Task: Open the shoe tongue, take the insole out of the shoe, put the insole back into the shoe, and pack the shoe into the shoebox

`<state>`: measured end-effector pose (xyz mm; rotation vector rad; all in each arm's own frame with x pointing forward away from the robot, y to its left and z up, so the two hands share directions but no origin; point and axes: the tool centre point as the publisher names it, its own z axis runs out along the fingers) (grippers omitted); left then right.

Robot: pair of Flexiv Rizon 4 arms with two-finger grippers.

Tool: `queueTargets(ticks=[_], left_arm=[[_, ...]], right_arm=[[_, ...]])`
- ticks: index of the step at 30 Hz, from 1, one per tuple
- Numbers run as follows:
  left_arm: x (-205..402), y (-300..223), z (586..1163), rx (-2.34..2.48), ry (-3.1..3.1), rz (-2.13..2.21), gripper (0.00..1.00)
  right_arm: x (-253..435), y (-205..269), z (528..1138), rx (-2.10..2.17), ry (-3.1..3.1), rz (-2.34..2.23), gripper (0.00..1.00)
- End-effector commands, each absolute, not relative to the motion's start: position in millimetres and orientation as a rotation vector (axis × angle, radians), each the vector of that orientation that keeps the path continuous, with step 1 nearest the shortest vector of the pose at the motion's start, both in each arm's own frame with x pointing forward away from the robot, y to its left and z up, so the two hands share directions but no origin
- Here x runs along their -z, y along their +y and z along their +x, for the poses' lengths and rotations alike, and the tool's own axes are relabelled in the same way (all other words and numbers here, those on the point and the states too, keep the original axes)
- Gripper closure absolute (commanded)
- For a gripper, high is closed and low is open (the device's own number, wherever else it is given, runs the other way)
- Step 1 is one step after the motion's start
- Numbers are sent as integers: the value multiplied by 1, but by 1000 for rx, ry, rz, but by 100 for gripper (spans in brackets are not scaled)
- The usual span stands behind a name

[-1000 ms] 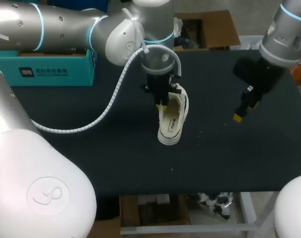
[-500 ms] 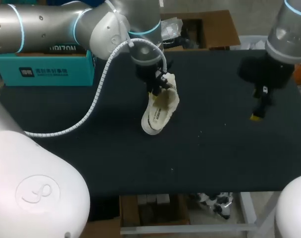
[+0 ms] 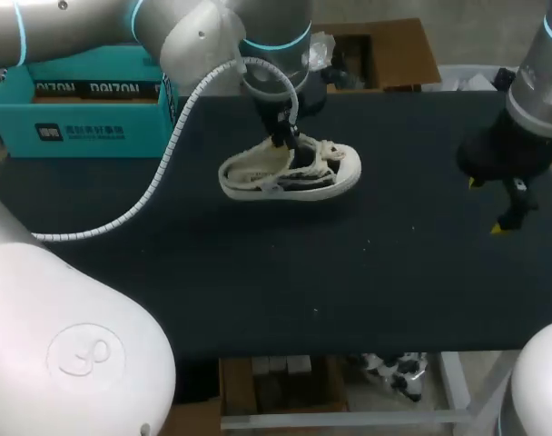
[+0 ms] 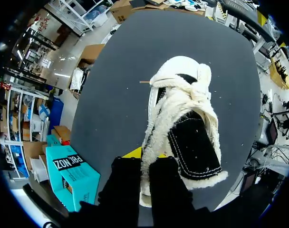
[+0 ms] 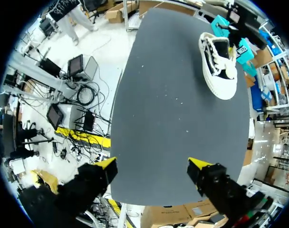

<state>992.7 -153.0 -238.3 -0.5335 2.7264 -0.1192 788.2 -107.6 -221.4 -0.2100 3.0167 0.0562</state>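
A white low shoe [image 3: 294, 173] with a fleecy lining is held sideways over the back middle of the black table [image 3: 258, 272], toe to the right. My left gripper [image 3: 285, 148] is shut on the shoe's upper edge from above. In the left wrist view the shoe [image 4: 187, 128] stretches ahead of the left gripper [image 4: 143, 159], whose black fingers pinch the fleecy rim. The teal shoebox [image 3: 81, 100] stands open at the back left. My right gripper [image 3: 509, 216] hangs open near the table's right edge, far from the shoe [image 5: 219, 61]; nothing is between the fingers of the right gripper [image 5: 151, 167].
The coiled white cable [image 3: 158, 186] of my left arm hangs over the table's left half. The shoebox [image 4: 71, 173] also shows beside the left gripper in its wrist view.
My left arm has turned the shoe from pointing heel to the front to lying sideways and carried it back and to the left. My right arm has drawn off to the right.
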Motion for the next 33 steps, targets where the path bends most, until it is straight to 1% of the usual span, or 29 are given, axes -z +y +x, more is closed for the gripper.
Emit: queueTargets(ticks=[1,5,10,16,25,33], left_arm=[[189,-137,998,156,2645,-496,100],[150,-108,1034,203,2573,-451,100],[104,-56,1089,251,2518,-377,100],[69,8,1144,203,2467,-292,100],[58,118,1188,159,2406,-254,100],[76,204,1212,156,2418,-321,100]], right_arm=[[221,-108,788,-54,3020,-209,0],[221,-108,788,-54,3020,-209,0],[221,-108,788,-54,3020,-209,0],[221,-108,788,-54,3020,-209,0],[221,-108,788,-54,3020,-209,0],[221,-108,788,-54,3020,-209,0]])
